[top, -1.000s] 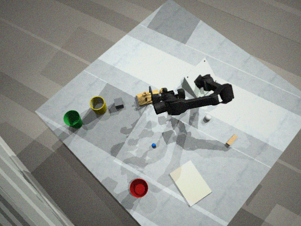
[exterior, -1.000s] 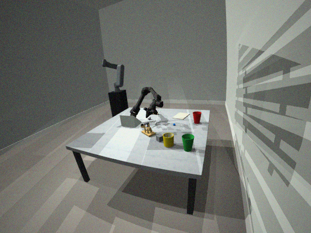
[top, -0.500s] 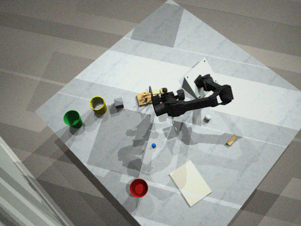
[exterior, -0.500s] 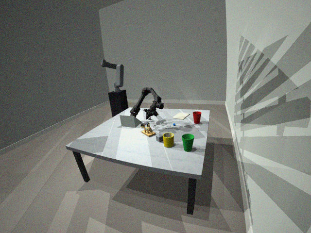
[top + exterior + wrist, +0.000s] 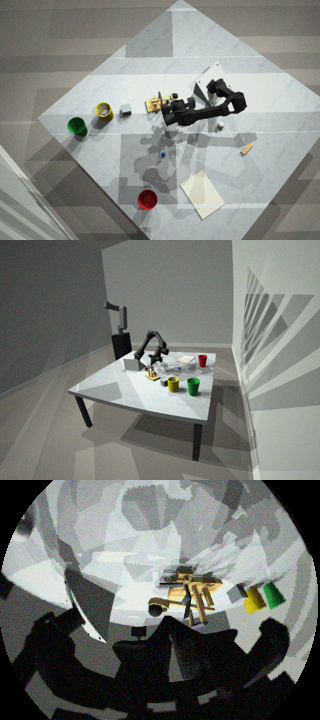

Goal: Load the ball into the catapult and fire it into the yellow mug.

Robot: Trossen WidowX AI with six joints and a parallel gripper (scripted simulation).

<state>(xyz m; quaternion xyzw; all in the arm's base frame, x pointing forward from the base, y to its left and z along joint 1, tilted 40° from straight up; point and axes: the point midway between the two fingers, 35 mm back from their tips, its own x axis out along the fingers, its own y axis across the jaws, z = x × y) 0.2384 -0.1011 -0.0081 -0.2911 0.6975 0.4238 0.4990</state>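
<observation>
The wooden catapult (image 5: 153, 107) (image 5: 152, 377) (image 5: 212, 583) stands on the table, its cup end toward the arm's base. A dark ball (image 5: 174, 95) (image 5: 155, 610) appears to sit in its cup. The yellow mug (image 5: 108, 116) (image 5: 173, 384) (image 5: 254, 601) stands upright beyond the catapult's other end, with a grey cube between. Its visible inside shows no ball. My gripper (image 5: 152, 362) (image 5: 167, 618) is open and empty, above the cup-end side of the catapult. In the top view the arm hides part of the catapult. I cannot tell whether the fingers touch it.
The grey cube (image 5: 126, 109) (image 5: 164, 382) is near the yellow mug. A green mug (image 5: 83, 130) (image 5: 193, 387) and a red mug (image 5: 147, 202) (image 5: 202, 361) stand farther off. A blue ball (image 5: 163, 154), white ball (image 5: 221, 125), wooden block (image 5: 246, 149) and cream sheet (image 5: 201, 193) lie around.
</observation>
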